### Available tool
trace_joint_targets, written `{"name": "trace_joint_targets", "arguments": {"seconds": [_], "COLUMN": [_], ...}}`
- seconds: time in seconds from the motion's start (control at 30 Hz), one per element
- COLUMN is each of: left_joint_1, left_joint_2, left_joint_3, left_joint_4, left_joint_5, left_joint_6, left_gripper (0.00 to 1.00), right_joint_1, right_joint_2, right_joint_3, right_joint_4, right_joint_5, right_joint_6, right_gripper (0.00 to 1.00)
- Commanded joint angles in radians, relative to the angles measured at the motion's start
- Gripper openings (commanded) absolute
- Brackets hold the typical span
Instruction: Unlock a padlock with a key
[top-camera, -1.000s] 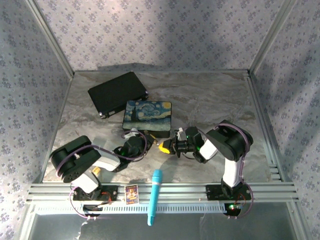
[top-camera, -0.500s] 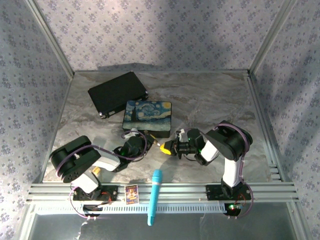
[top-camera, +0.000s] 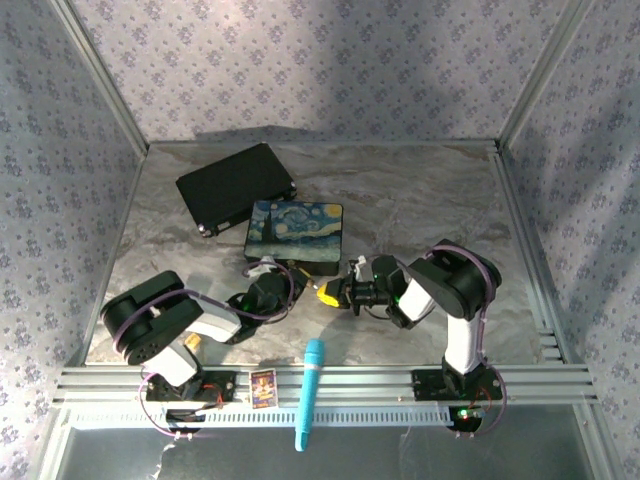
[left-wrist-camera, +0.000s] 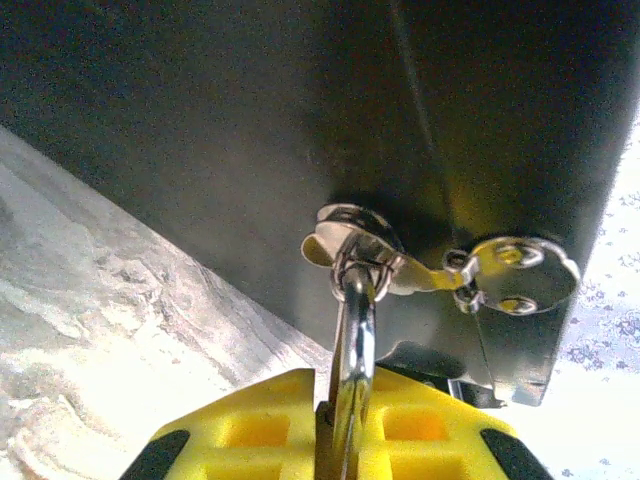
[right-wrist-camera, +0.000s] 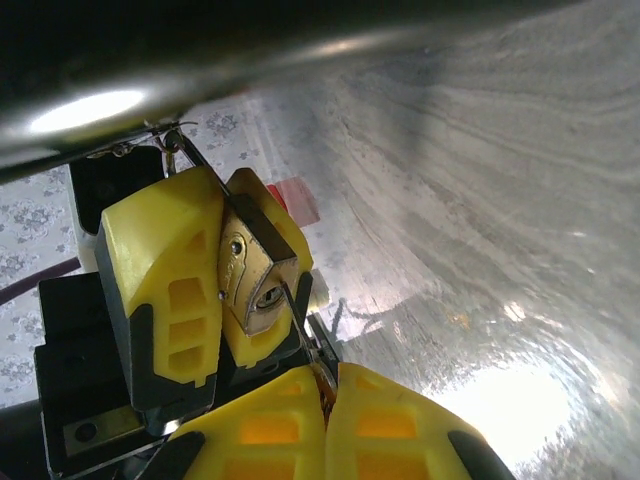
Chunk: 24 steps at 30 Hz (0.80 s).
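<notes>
The brass padlock (right-wrist-camera: 248, 268) sits between the yellow fingers (right-wrist-camera: 168, 285) of my left gripper (left-wrist-camera: 345, 385), which is shut on it. Its silvery shackle (left-wrist-camera: 355, 320) runs up through the hasp (left-wrist-camera: 365, 245) on the painted box (top-camera: 296, 228). My right gripper (right-wrist-camera: 325, 378) is shut on the thin silvery key (right-wrist-camera: 303, 330). The key's tip touches the keyhole (right-wrist-camera: 265, 297) in the padlock's end face. In the top view the two grippers meet just in front of the box, the left gripper (top-camera: 298, 283) beside the right gripper (top-camera: 328, 294).
A black case (top-camera: 236, 186) lies behind the box at the back left. A light-blue stick (top-camera: 309, 392) and a small card (top-camera: 262, 387) rest on the front rail. A small red piece (right-wrist-camera: 297, 200) lies on the marbled table (top-camera: 420, 200) beyond the padlock.
The right gripper shifted slightly to the right and has come back to the left with the key. The left arm has held still.
</notes>
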Motion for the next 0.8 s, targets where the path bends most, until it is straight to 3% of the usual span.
{"name": "trace_joint_targets", "arguments": {"seconds": [0.0,0.3,0.77], "left_joint_1": [-0.021,-0.026,-0.030], "left_joint_2": [0.023,0.025,0.029], "left_joint_3": [0.016,0.019,0.030], "left_joint_4": [-0.007,-0.014,-0.026], "left_joint_5": [0.054,0.061,0.058], "left_joint_6": [-0.021,-0.017,-0.030], "left_gripper": [0.07,0.11,0.07], "right_joint_1": [0.019,0.010,-0.016], "right_joint_2": [0.010,0.003,-0.007], "right_joint_3": [0.045,0.040,-0.001], "right_joint_4": [0.062,0.056,0.067], "right_joint_5": [0.017,0.015,0.035], "right_joint_6": [0.013,-0.005,-0.001], "right_gripper": [0.00,0.00,0.00]}}
